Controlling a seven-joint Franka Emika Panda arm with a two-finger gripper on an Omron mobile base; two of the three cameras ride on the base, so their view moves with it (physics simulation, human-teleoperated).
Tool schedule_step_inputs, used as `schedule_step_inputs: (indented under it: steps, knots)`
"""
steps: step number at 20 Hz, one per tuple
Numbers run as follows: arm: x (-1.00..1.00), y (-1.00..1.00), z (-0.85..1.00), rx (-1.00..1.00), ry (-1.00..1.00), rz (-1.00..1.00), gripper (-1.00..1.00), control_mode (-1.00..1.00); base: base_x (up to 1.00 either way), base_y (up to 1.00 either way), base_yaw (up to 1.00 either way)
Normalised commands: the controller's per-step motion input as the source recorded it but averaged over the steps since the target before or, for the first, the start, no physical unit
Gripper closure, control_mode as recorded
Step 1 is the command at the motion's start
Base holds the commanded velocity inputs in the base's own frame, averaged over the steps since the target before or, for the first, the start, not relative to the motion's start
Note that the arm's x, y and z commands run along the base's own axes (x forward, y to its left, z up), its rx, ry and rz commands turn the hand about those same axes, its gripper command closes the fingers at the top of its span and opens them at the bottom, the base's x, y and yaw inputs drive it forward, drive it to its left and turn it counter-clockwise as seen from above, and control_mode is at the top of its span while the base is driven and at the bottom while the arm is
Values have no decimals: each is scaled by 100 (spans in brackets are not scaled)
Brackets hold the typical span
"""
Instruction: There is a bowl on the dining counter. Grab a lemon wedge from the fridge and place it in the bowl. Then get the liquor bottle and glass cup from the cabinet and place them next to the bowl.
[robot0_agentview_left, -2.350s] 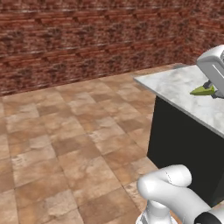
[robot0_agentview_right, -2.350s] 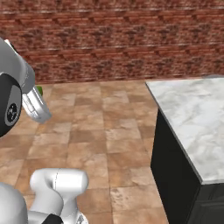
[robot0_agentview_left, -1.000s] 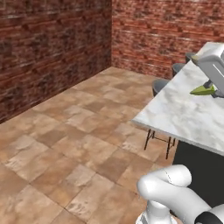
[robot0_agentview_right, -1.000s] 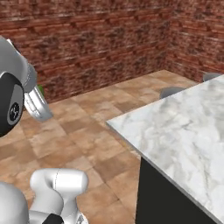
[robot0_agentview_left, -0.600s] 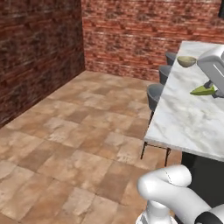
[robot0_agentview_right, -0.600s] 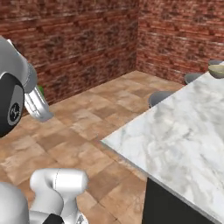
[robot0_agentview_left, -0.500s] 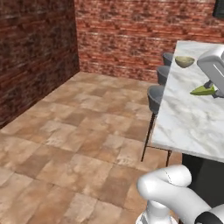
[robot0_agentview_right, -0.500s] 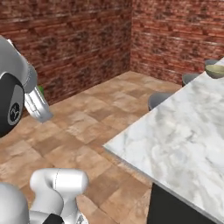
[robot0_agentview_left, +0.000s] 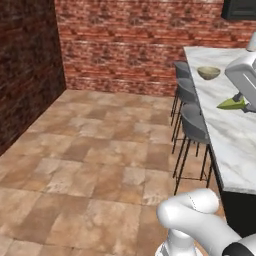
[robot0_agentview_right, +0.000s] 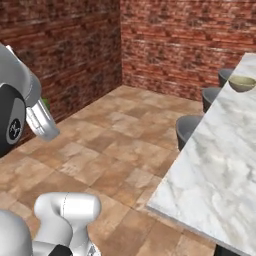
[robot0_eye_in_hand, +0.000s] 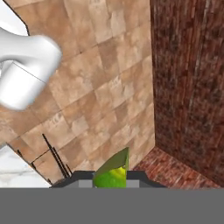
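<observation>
Yellow-green lemon wedge (robot0_agentview_left: 232, 103), grey-veined white dining counter (robot0_agentview_left: 235, 135)

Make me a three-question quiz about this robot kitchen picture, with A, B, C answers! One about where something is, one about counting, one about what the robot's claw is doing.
1. Where is the bowl?
A. on the floor
B. on the dining counter
C. on a stool

2. How many stools stand along the counter in the left base view?
A. three
B. one
C. six

3. What is the gripper doing?
A. hanging open with nothing in it
B. pressing on the bowl
C. holding the lemon wedge

Answers:
1 B, the bowl sits on the white marble top, far along it.
2 A, three grey seats line its edge.
3 C, the green-yellow wedge sticks out between the fingers, as the hand view also shows.
</observation>
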Motion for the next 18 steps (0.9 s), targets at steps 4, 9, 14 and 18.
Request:
schedule_step_inputs:
  steps: [4,9,14,18]
  knots:
    - [0,0,0,0,0,0,100,100,96,62,-36]
    - [0,0,0,0,0,0,100,100,100,52,-37]
    - [0,0,0,0,0,0,100,100,100,47,-39]
    - [0,0,0,0,0,0,100,100,100,50,-40]
